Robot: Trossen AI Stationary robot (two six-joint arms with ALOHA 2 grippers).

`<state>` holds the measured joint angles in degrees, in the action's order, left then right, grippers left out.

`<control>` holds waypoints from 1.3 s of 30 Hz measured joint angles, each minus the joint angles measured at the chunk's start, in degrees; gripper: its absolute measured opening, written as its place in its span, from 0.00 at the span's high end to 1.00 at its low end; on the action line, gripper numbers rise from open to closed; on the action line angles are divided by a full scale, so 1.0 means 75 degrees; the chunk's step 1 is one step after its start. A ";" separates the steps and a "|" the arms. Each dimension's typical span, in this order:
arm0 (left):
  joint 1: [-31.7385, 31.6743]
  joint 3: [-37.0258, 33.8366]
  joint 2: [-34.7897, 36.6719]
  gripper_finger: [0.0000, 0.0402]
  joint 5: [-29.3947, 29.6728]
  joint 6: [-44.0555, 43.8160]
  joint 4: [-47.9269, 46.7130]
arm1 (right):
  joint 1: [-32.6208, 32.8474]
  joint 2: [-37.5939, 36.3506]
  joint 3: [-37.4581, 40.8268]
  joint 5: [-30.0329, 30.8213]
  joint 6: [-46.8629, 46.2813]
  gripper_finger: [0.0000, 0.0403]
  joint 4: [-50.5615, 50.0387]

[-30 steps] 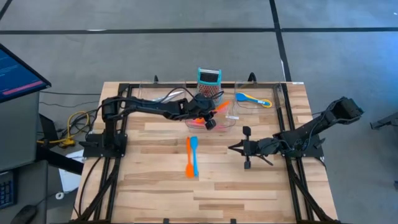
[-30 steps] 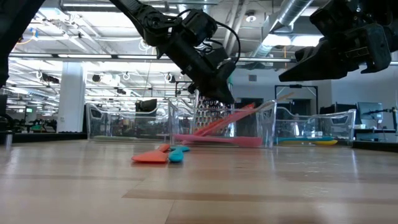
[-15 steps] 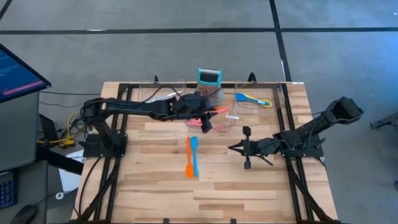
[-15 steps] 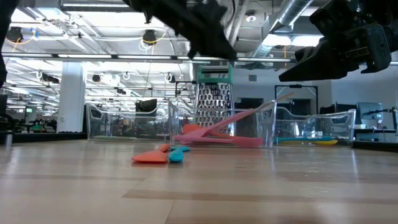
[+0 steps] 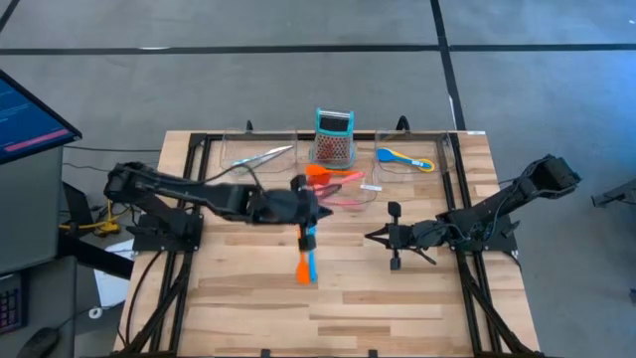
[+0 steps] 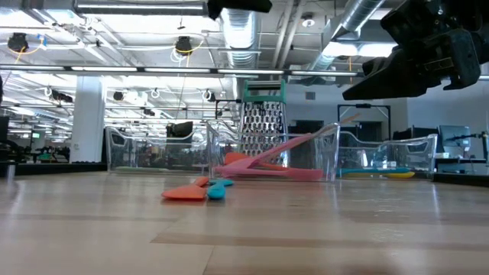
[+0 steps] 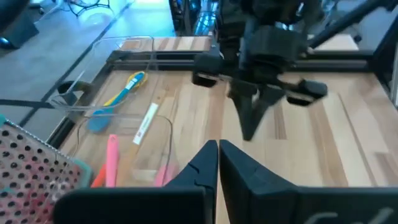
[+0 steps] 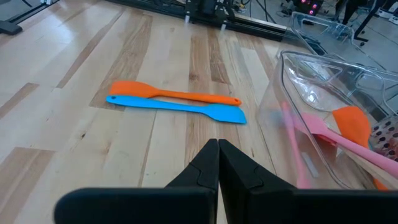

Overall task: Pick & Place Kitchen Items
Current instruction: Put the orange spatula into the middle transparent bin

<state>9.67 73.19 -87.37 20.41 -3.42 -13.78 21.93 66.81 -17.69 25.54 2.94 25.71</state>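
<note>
— Where's your left hand (image 5: pixel 306 217) right now?

— I see it over the middle of the pale wooden slatted surface (image 5: pixel 397 298), above the upper ends of the two utensils lying there. Its fingers (image 7: pixel 205 163) are pressed together with nothing between them.

— Which utensils?

— An orange plastic spatula (image 8: pixel 171 93) and a blue plastic spatula (image 8: pixel 180 107), side by side and touching along their length, flat on the boards just in front of the middle clear plastic tray (image 5: pixel 364 196).

— And in the trays?

— The middle one holds a pink plastic spatula (image 8: pixel 348 144) and another orange spatula (image 8: pixel 352 121), leaning across it. The right clear tray (image 5: pixel 440 151) has a yellow and blue utensil pair (image 5: pixel 405 158). Silvery metal tongs (image 5: pixel 262 156) lie at the back left. A teal-topped perforated metal grater (image 5: pixel 333 136) stands upright between the trays.

— Your right hand?

— My right hand (image 5: pixel 395 238) sits on the right side of the surface, well apart from the spatulas, its fingers (image 8: pixel 208 158) pressed together and empty.
</note>
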 joint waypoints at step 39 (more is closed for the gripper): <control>0.1617 -0.2092 -0.0003 0.99 0.0681 -0.4438 -0.0670 | 0.0020 0.0000 0.0000 -0.0017 -0.0086 1.00 0.0029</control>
<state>21.80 57.49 -87.39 25.52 -36.71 -18.80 22.09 66.81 -17.69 25.41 2.30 25.93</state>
